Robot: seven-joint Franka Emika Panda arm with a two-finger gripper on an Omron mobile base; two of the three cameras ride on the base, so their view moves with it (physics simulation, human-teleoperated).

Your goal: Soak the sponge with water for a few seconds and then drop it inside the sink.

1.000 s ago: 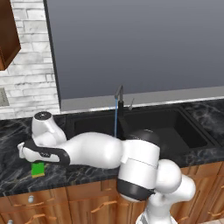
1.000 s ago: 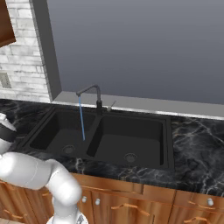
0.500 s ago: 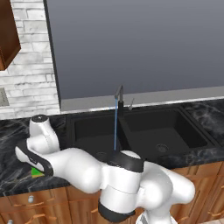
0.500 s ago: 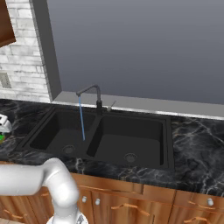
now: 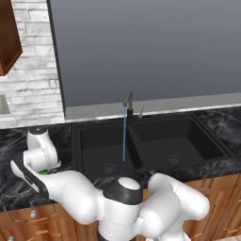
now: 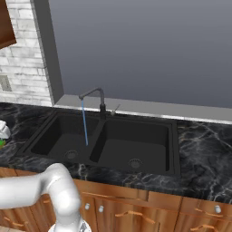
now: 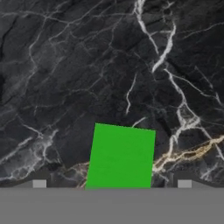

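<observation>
The green sponge (image 7: 120, 156) lies flat on the black marble counter (image 7: 87, 65), left of the sink (image 5: 188, 136). My gripper (image 7: 111, 183) is open just above it, one fingertip on each side of the sponge and neither touching it. In the left base view my white hand (image 5: 40, 150) covers the sponge, leaving a green sliver (image 5: 43, 172). A thin blue water stream (image 5: 124, 136) falls from the dark faucet (image 5: 128, 101) into the left basin. The right base view shows the same water stream (image 6: 84, 124), the sink (image 6: 136, 136) and a green sliver of sponge (image 6: 2, 143) at the left edge.
A white brick wall (image 5: 33, 70) with an outlet and a brown wall cabinet (image 5: 7, 37) stand behind the counter's left end. A grey window ledge (image 6: 136, 106) runs behind the sink. Wooden cabinet doors (image 6: 136, 208) sit below the counter edge.
The arm has swung further left and folded low, bringing the hand down over the sponge, which now is almost hidden in the left base view. The jaws stay open and the water keeps running.
</observation>
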